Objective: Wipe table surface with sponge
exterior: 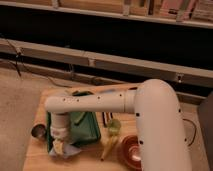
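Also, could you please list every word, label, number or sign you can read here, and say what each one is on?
No text can be read anywhere in this view.
Items on the top shelf: any print is too blurred to read.
Robot arm: only dark dots, no lettering.
Gripper, low at the sponge on the table surface: no label shows.
Green tray: plain.
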Tool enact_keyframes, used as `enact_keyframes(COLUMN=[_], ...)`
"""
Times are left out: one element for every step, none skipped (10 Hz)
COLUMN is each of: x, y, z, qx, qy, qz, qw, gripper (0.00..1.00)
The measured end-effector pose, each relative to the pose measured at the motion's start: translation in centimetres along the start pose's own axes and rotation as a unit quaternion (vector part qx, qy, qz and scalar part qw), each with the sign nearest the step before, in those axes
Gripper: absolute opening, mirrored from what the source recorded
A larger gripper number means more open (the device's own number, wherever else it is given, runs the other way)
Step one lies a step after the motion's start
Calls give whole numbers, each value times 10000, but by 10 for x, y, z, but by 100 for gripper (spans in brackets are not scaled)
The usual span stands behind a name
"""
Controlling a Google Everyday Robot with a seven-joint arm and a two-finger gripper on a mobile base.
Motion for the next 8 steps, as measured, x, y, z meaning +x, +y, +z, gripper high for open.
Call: enact_keyframes(x=[0,0,2,2,2,2,2,3], y=[0,-1,-3,-3,-3,-3,-4,-8], z=[0,2,3,2,2,2,2,1], qx=[-2,-28,-34,-32,-34,-32,-43,-172], qy=[-2,-50,-63,-64,-60,-62,-68,-91], qz=[-1,16,14,8,13,12,0,-34], qw=[10000,10000,10000,10000,10000,10000,10000,9998], gripper=[2,2,2,2,2,2,2,2])
